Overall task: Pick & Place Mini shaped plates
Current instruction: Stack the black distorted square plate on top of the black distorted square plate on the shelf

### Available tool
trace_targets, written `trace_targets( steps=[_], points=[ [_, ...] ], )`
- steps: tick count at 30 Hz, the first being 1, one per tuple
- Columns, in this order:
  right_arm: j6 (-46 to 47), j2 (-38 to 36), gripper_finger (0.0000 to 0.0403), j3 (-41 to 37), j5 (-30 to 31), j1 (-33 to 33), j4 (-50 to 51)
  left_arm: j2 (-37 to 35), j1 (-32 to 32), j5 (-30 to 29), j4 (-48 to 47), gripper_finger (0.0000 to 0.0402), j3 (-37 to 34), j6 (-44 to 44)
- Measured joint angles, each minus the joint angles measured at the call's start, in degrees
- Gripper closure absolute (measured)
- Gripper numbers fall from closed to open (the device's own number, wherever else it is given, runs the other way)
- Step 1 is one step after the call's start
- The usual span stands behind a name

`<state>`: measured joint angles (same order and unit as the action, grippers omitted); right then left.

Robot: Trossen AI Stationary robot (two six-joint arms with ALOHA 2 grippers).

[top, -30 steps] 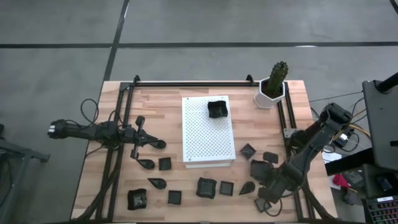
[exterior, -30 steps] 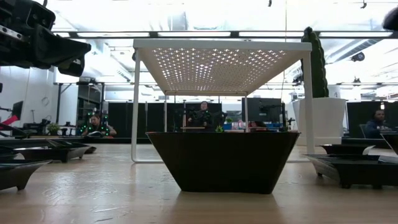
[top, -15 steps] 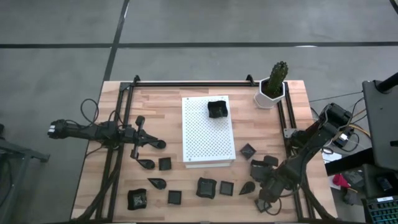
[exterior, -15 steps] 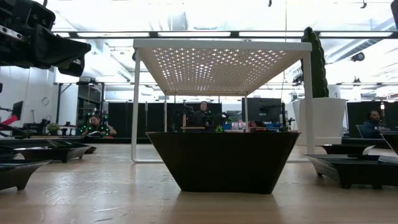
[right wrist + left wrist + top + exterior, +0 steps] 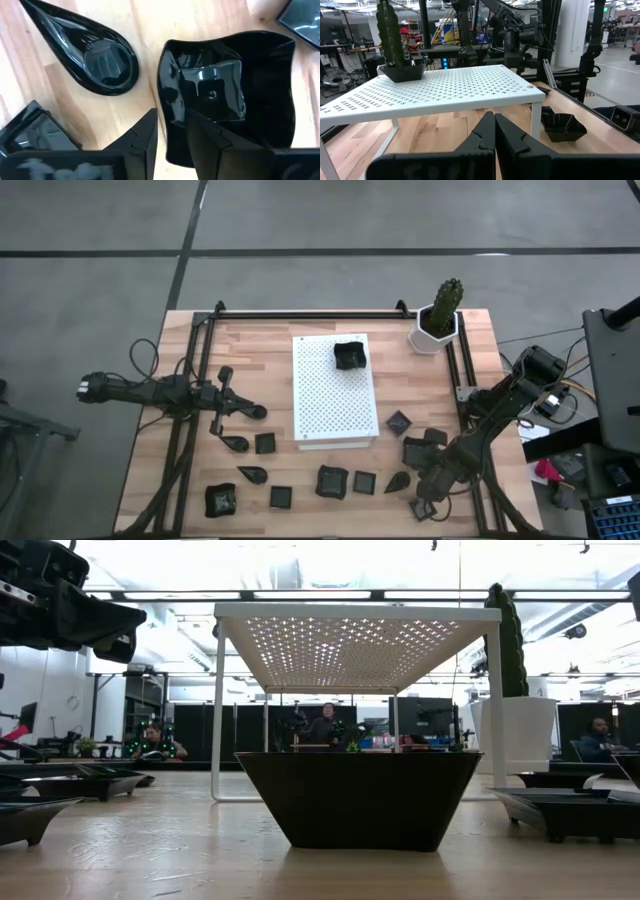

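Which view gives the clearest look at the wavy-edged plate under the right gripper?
The right wrist view: the wavy-edged plate fills the picture, with the right gripper at its rim, one finger inside and one outside. In the high view the right arm partly hides it. The left wrist view does not show it, and in the low view it cannot be picked out.

A white perforated board (image 5: 335,391) stood mid-table before me, a cactus in its white pot (image 5: 438,326) at the far right corner.
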<state>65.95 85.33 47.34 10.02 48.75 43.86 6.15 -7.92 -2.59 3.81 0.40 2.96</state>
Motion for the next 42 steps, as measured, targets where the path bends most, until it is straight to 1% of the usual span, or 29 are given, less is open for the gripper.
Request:
trace_targets(
  steps=[4, 10, 20, 29, 34, 37, 40, 42],
  points=[
    [-0.31, 0.57, 0.0307, -0.08, 0.13, 0.0, -0.31, -0.01, 0.01, 0.0, 0.0, 0.0401, 0.01, 0.0],
    [-0.36, 3.7, 0.0312, -0.22, 0.26, 0.0, -1.19, -0.01, 0.01, 0.0, 0.0, 0.0401, 0.02, 0.0],
    [-0.41, 4.12, 0.0343, 1.59, 0.15, 0.0, -0.99, -0.01, 0.01, 0.0, 0.0, 0.0401, 0.01, 0.0],
    [-0.14, 4.14, 0.0365, 1.52, 0.06, -0.02, -0.74, -0.02, 0.01, 0.0, 0.0, 0.0401, 0.01, 0.0],
    [-0.13, 4.14, 0.039, 1.91, 0.2, -0.05, -0.24, 0.0, 0.02, 0.0, 0.0, 0.0401, 0.02, 0.0],
    [-0.19, 4.14, 0.0393, 3.25, 0.41, -0.04, 2.63, -0.01, 0.0, 0.0, 0.0, 0.0401, 0.02, 0.0],
    [-0.69, 4.14, 0.0394, 5.94, 0.76, -0.08, 8.86, -0.01, 0.02, 0.0, -0.01, 0.0401, 0.01, 0.0],
    [-1.24, 4.14, 0.0394, 8.41, 2.36, -0.09, 13.76, 0.0, 0.02, 0.0, 0.0, 0.0401, 0.0, 0.0]
  ],
)
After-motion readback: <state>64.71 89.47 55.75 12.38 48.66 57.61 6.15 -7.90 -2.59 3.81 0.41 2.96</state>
